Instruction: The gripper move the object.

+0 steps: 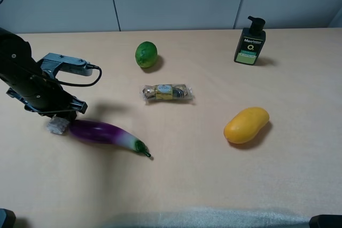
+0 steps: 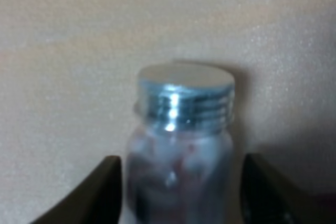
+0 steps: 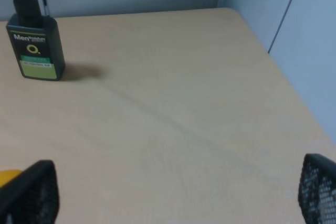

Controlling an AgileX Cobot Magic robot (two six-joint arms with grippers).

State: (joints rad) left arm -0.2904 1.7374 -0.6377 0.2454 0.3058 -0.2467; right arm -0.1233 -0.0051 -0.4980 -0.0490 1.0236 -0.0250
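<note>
straddling the bottle with the left claw, jaws spread and slim gaps showing on either side. lying on its side just beside the eggplant.

"Men" on the black pump bottle (smaller print unreadable)

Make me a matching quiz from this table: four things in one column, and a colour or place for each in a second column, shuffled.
Column one:
1. lime
2. mango
3. eggplant
4. small bottle

Column two:
A. yellow-orange
B. purple
C. green
D. between the fingers of the left gripper

Pairs: 1-C, 2-A, 3-B, 4-D
</note>
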